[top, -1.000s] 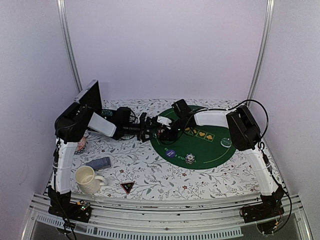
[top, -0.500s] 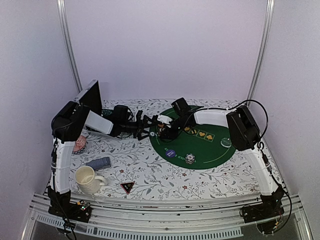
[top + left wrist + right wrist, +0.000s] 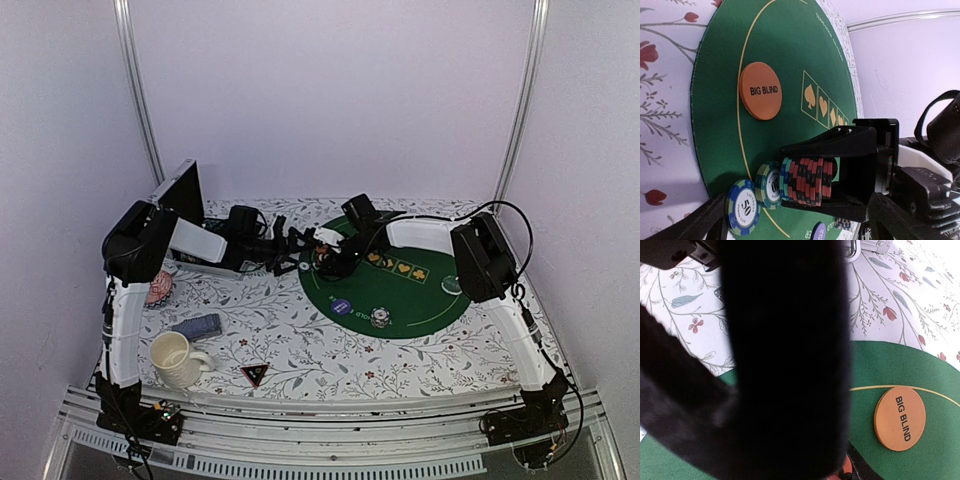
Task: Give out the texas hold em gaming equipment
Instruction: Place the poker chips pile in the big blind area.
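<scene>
Overhead: left gripper (image 3: 292, 252) and right gripper (image 3: 332, 262) meet at the green felt mat's (image 3: 400, 300) far-left edge. Cards (image 3: 197, 326), mug (image 3: 178, 358) and triangular marker (image 3: 254, 374) lie off its near-left side.

Left wrist: the left fingers (image 3: 702, 222) gape empty. The right jaws clamp a row of poker chips (image 3: 807, 181) edge-on, just beside a loose chip (image 3: 742, 207) and near the orange button (image 3: 760, 90). Hard, slick discs, likely to spill; squeeze the row's ends.

Right wrist: a black finger (image 3: 785, 355) hides the middle of the view.
</scene>
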Controlling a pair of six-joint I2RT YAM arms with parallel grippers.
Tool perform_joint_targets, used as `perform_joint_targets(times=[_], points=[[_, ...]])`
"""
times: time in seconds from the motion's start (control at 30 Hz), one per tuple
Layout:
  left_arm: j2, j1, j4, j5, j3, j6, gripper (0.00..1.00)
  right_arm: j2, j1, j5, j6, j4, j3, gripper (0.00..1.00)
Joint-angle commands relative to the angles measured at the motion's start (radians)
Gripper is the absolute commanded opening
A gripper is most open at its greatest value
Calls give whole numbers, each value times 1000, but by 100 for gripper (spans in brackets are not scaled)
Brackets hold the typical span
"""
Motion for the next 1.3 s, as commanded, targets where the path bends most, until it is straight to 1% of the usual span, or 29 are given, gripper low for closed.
perform_joint_targets(times=[0.0,0.17,0.3,0.37,0.5,0.53,0.57,0.63,1.07,1.27], points=[[-34,20,-141,-115,17,91,98,47,7,69,-20,-16,28,2],[-63,19,-212,-179,24,150,98,47,11,77,-27,-19,30,3],[-92,20,-230,-216,13,173,98,50,14,77,-29,-25,30,4],[-106,20,-235,-222,10,179,98,52,15,76,-30,-29,30,6],[-120,20,-246,-229,18,192,98,50,14,82,-26,-30,30,18],[-118,20,-250,-229,22,194,98,49,15,81,-26,-30,30,24],[-115,19,-251,-224,27,194,98,49,16,77,-26,-30,31,28],[-105,18,-252,-214,30,192,98,46,17,70,-25,-28,31,33],[-94,17,-252,-200,28,194,98,40,24,62,-38,-33,34,51],[-92,16,-252,-195,28,196,98,38,27,53,-40,-35,34,52]])
